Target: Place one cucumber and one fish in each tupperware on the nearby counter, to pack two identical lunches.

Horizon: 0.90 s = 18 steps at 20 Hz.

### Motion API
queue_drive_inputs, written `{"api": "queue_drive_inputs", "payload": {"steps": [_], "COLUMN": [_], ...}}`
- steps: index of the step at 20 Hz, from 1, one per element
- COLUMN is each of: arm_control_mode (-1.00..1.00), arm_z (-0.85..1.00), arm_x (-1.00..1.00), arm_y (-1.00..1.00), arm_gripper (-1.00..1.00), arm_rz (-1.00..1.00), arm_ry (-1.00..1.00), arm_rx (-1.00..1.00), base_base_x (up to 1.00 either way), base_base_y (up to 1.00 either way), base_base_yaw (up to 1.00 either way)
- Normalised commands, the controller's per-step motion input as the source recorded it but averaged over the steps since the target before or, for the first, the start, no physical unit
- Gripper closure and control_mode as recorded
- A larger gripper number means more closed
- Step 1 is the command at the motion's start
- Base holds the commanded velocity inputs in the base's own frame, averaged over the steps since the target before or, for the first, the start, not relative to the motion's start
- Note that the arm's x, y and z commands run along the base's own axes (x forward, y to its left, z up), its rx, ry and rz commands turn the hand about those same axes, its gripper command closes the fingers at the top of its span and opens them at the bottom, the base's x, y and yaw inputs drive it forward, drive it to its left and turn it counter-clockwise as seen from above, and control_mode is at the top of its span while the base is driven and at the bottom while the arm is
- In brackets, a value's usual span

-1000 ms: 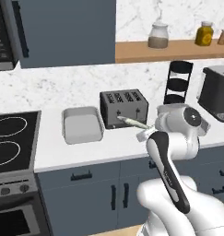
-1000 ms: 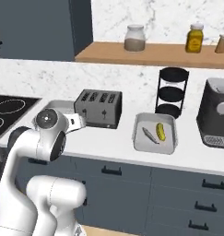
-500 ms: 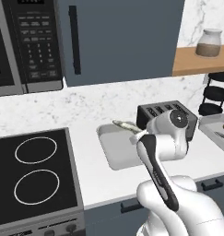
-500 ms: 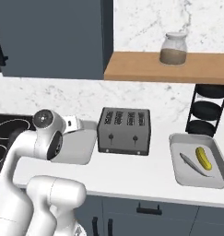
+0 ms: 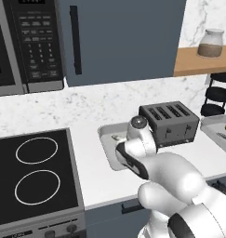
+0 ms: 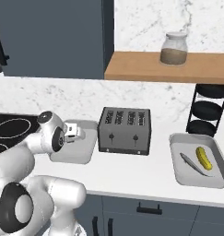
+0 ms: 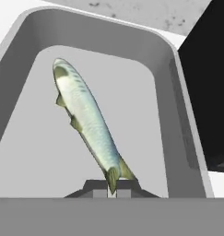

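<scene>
My gripper (image 7: pixel 112 190) is shut on the tail of a pale silver-green fish (image 7: pixel 85 120), which hangs tilted inside the left tupperware (image 7: pixel 174 97), just above its floor. In the base views the gripper (image 6: pixel 74 131) sits over this light-grey tray (image 6: pixel 81 156), also seen as the left tupperware (image 5: pixel 106 146), on the white counter (image 6: pixel 132 173) left of the toaster. The right tupperware (image 6: pixel 179 174) holds one yellow-green cucumber (image 6: pixel 204 158) and a second fish (image 6: pixel 191 162) side by side. Its edge (image 5: pixel 212 126) shows at the far right.
A black toaster (image 6: pixel 125 131) stands between the two trays, close to the left tray's right wall. A black stove top (image 5: pixel 35 172) lies left of the counter under a microwave (image 5: pixel 26 42). A black wire rack (image 6: pixel 208 110) and a wooden shelf with a jar (image 6: pixel 174 48) are behind the right tray.
Both base views have shifted as the base drove left, so the left tray is now in front of me. The held fish has come down into that tray.
</scene>
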Motion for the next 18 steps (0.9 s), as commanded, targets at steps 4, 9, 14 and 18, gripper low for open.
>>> {"api": "queue_drive_inputs", "payload": {"steps": [4,9,14,18], "arm_control_mode": [-1.0,-1.0,-1.0,-1.0], "arm_z": [-0.39,-0.4,-0.02,0.59], "arm_x": [1.0,0.97,-0.05,-0.68], "arm_y": [0.24,0.03,-0.11,-0.07], "arm_gripper": [1.0,-1.0,-1.0,-1.0], "arm_rz": [-0.07,-0.04,0.0,-0.02], "arm_ry": [0.03,0.04,0.01,0.0], "arm_rx": [0.0,0.0,0.01,0.04], "base_base_x": [0.0,0.0,0.0,0.0], "base_base_y": [0.0,0.0,0.0,0.0], "base_base_yaw": [0.0,0.0,0.0,0.0]}}
